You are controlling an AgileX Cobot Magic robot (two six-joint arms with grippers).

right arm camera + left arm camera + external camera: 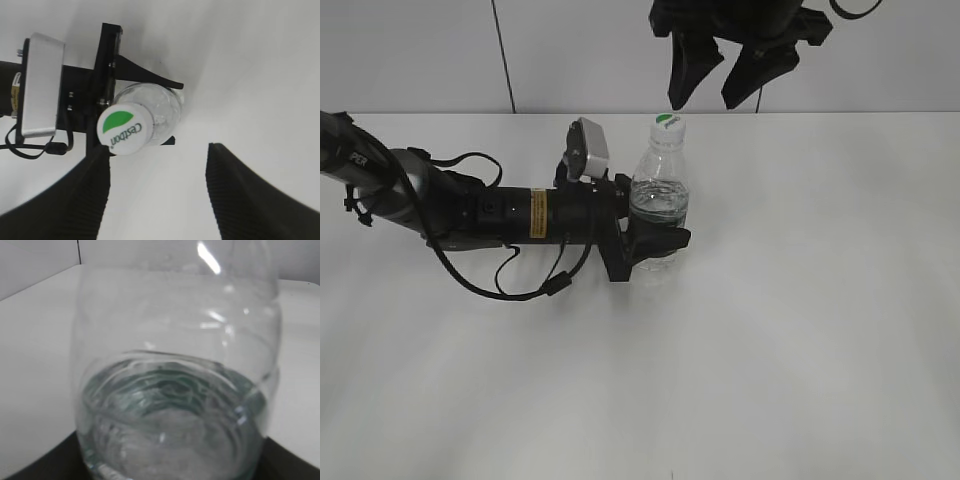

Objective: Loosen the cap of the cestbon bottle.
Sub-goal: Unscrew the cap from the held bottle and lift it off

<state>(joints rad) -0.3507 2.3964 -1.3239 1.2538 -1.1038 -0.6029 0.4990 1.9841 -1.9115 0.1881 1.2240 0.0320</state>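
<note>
The cestbon bottle (660,200) stands upright on the white table, clear, with water inside. No green label band shows. Its white cap (669,124) with a green half-circle mark is on top; it also shows in the right wrist view (125,131). My left gripper (655,238) is shut on the bottle's lower body, which fills the left wrist view (175,380). My right gripper (718,85) is open and empty, hanging above and slightly behind the cap. In the right wrist view its jaws (157,192) sit lower in the picture than the cap, not around it.
The left arm (470,210) lies across the white table (800,330) from the left edge, with cables looping beside it. A grey wall runs behind the table's far edge.
</note>
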